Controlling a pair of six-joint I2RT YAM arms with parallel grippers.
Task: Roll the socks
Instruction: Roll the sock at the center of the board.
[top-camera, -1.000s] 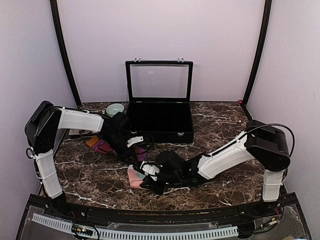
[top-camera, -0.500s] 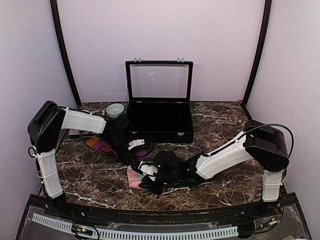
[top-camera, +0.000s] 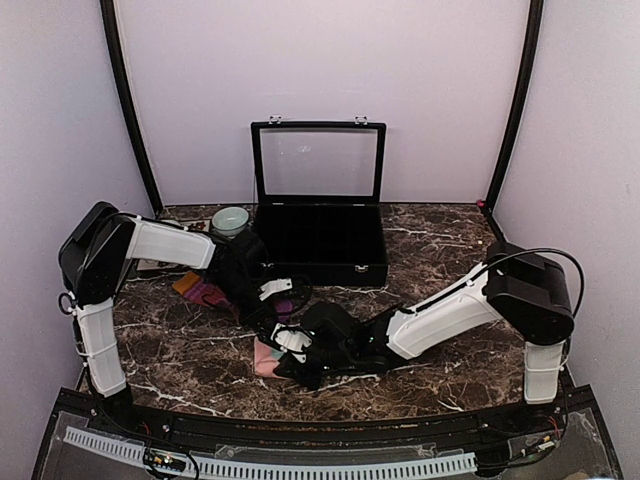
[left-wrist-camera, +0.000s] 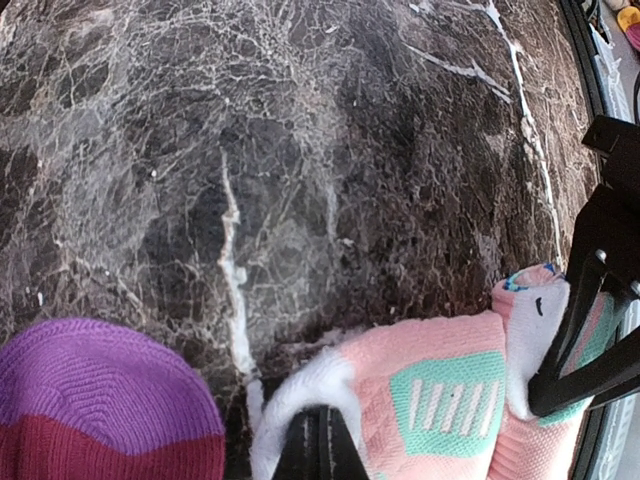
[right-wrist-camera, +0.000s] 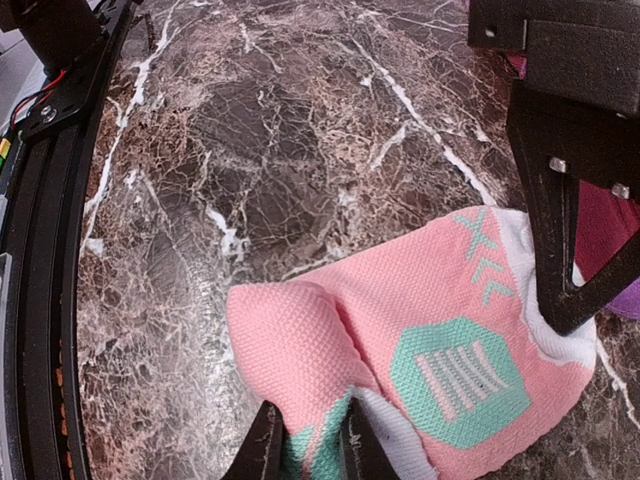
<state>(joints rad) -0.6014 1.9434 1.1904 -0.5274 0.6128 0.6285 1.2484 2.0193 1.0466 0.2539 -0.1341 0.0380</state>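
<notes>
Two socks lie on the dark marble surface (top-camera: 450, 240), both in the near-left part of it, in front of the one black case (top-camera: 320, 245) that stands open with its glass lid raised. One pale green bowl (top-camera: 230, 217) sits just left of the case, at the far side.

The salmon-pink sock (right-wrist-camera: 400, 330), with mint and white patches, is the nearer of the two and lies between the two arms' tips. The left gripper (left-wrist-camera: 320, 445) comes down on its far end with the fingers pressed together, and the sock's white edge is bunched around them. The right gripper (right-wrist-camera: 305, 445) is on the near end, its fingers a narrow slit apart, with a raised fold of pink and mint fabric pinched between them. Part of the sock is doubled over into a rounded hump beside that pinch, and the rest lies flat, showing one mint patch with white bars.

The maroon sock (top-camera: 205, 294) lies farther and to the left, stretched out under the left arm. Its orange cuff points left, and its purple toe ends just beside the pink sock's white edge. Neither gripper holds it.
</notes>
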